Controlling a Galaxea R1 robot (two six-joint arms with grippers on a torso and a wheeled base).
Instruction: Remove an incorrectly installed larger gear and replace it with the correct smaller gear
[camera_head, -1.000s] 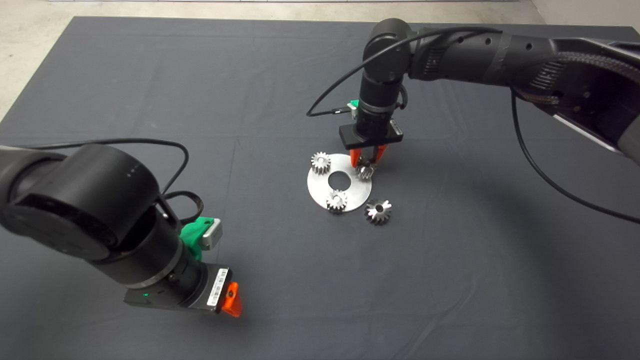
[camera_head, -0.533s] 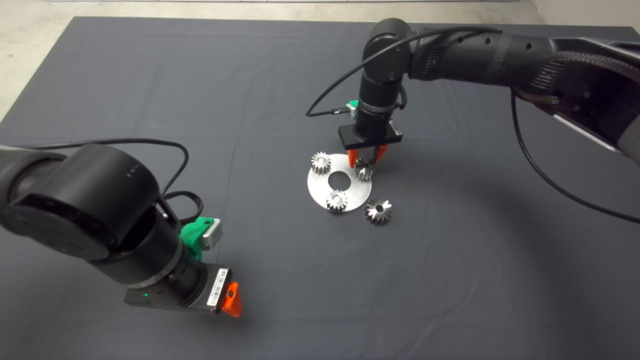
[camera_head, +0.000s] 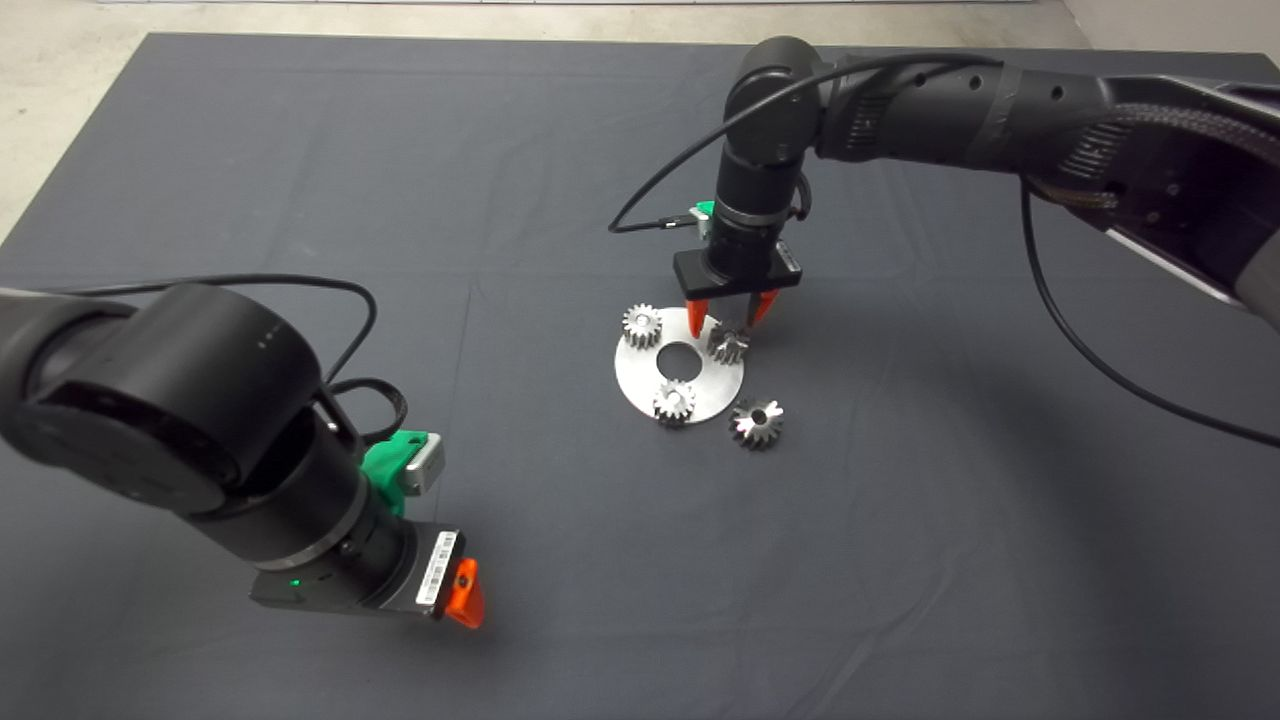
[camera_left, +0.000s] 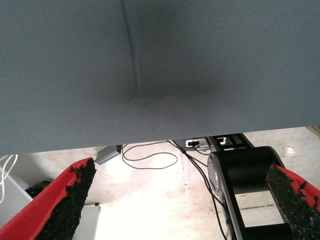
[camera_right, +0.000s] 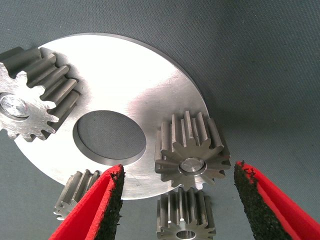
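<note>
Red fingers (camera_head: 697, 318) of the right gripper (camera_head: 727, 317) point down, spread wide, straddling the smaller gear (camera_head: 729, 343).

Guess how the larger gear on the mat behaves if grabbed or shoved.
Likely rigid and heavy for its size: the larger gear looks solid metal. Shiny teeth may slip in a grip. Lying flat on the mat, it should slide, not roll.
</note>
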